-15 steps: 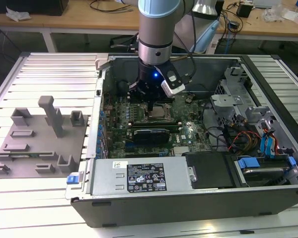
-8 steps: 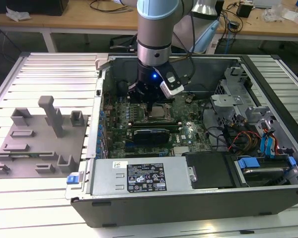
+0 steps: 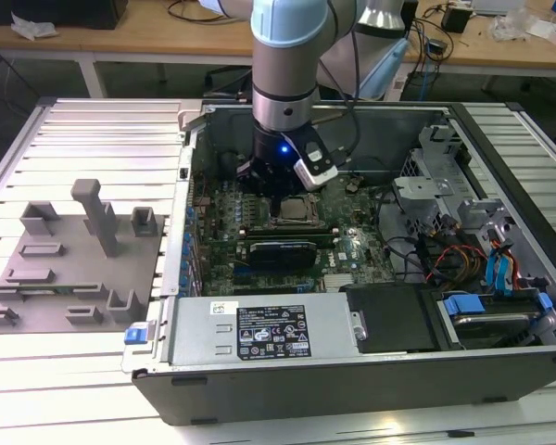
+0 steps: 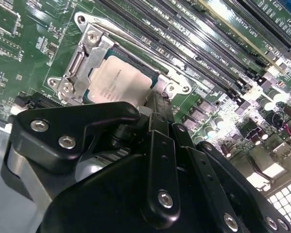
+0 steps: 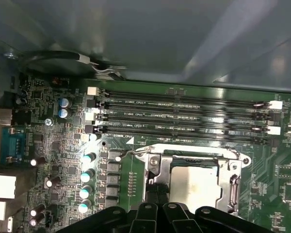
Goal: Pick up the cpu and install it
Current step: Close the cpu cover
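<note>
The cpu (image 3: 297, 209) is a silver-white square chip lying flat inside the dark socket frame (image 3: 299, 221) on the green motherboard of the open computer case. In both wrist views its shiny top (image 4: 117, 80) (image 5: 193, 187) shows with the metal frame (image 5: 233, 182) around it. My gripper (image 3: 274, 182) hangs straight down just over the socket's left edge. Its black linkage (image 4: 155, 104) reaches to the chip's rim and covers part of it. Whether it touches the chip is hidden.
Memory slots (image 5: 184, 116) run beside the socket, with capacitors (image 5: 87, 174) nearby. A power supply (image 3: 259, 329) lies at the case front and drive bays with cables (image 3: 482, 269) on the exterior view's right. A grey fixture plate with posts (image 3: 74, 269) lies on the exterior view's left.
</note>
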You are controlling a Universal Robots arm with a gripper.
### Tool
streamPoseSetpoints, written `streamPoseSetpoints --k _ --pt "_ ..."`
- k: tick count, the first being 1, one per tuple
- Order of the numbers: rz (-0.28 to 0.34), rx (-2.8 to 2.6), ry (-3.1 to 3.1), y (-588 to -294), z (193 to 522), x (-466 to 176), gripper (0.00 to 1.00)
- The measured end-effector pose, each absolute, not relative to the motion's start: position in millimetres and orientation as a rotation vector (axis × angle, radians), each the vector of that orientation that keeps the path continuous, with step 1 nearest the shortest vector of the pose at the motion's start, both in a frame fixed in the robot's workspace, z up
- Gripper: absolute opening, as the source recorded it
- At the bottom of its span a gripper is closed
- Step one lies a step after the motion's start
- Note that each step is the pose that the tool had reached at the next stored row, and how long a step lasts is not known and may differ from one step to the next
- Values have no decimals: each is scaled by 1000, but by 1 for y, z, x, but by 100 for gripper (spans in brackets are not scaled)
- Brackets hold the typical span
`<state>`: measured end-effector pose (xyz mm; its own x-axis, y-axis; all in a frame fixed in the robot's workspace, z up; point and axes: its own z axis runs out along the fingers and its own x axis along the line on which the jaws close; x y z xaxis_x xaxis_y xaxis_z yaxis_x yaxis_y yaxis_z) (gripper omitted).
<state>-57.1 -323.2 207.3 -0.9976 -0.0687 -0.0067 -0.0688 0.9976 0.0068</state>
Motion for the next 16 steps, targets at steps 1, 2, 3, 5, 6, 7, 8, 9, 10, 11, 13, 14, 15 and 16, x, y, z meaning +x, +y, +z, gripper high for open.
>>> streamPoseSetpoints --k 1,2,3,5,6,7,8,9,10,11,13,14,15,16 --pt "11 -108 3133 -323 207 -57 11" --pt "11 -108 3133 -323 207 -57 11" --pt "12 -108 3133 -323 206 -57 11" --pt "11 -108 3133 -323 205 -57 11" --pt "11 -108 3133 -323 204 -57 11" --pt "11 -108 3133 -323 204 -57 11" --pt "11 -108 3133 -323 204 -57 11" --pt "11 -108 3133 -323 203 -57 11" --pt "10 -108 3134 -323 202 -57 11" --pt "10 -108 3134 -323 202 -57 11" --pt "11 -108 3133 -323 202 -57 11" --pt "11 -108 3133 -323 202 -57 11" --pt "11 -108 3133 -323 202 -57 11" --pt "11 -108 3133 -323 201 -57 11"
